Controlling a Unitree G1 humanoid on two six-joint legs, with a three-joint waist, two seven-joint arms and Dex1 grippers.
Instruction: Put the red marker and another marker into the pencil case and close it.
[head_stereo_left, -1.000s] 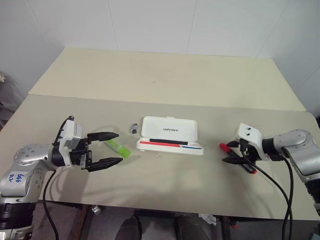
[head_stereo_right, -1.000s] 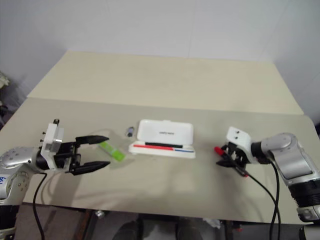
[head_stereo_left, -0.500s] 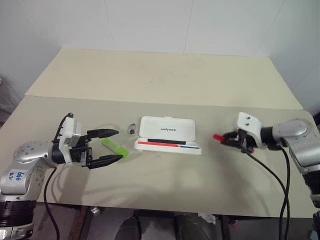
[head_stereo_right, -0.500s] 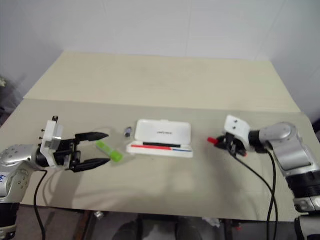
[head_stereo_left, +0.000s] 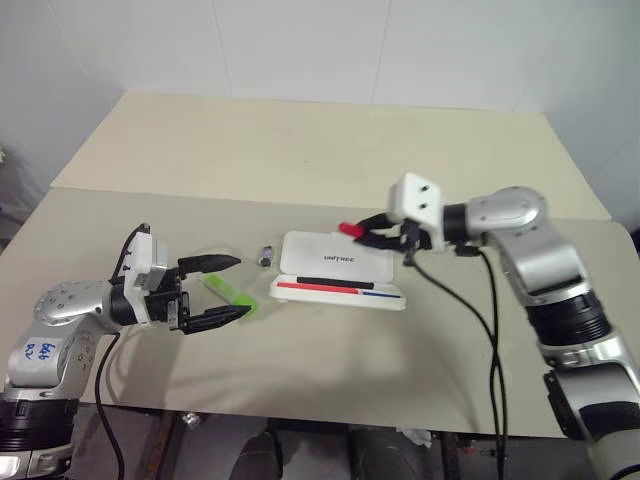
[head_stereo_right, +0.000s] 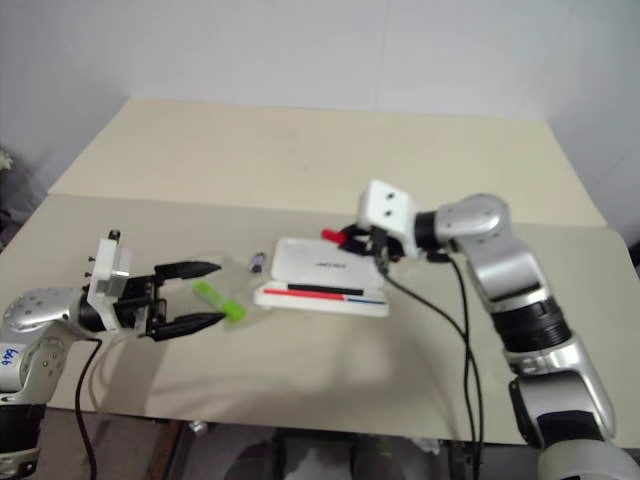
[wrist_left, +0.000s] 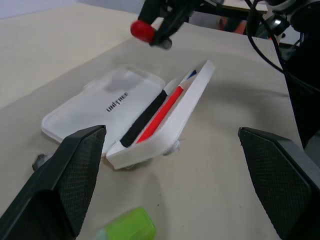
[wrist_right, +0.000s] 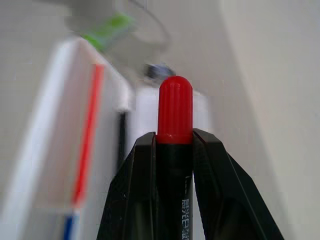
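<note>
Above the open pencil case (head_stereo_left: 340, 268), right jaws (head_stereo_left: 366, 232) clamp the red marker (head_stereo_left: 350, 229); left jaws (head_stereo_left: 222, 291) gape around the untouched green marker (head_stereo_left: 233, 293); neither marker inside yet.

— How many markers?
— Two: one red marker (head_stereo_left: 350, 229), one green marker (head_stereo_left: 232, 294).
— Cases?
— One pencil case (head_stereo_left: 337, 260), lying open.
— Anything else on the table (head_stereo_left: 330, 150)?
— One small grey metal piece (head_stereo_left: 266, 257).

Pencil case (head_stereo_left: 338, 268) lies open; right gripper (head_stereo_left: 372, 232) with red marker (head_stereo_left: 350, 229) hangs over its lid. Small metal piece (head_stereo_left: 266, 256) just left of the lid.
</note>
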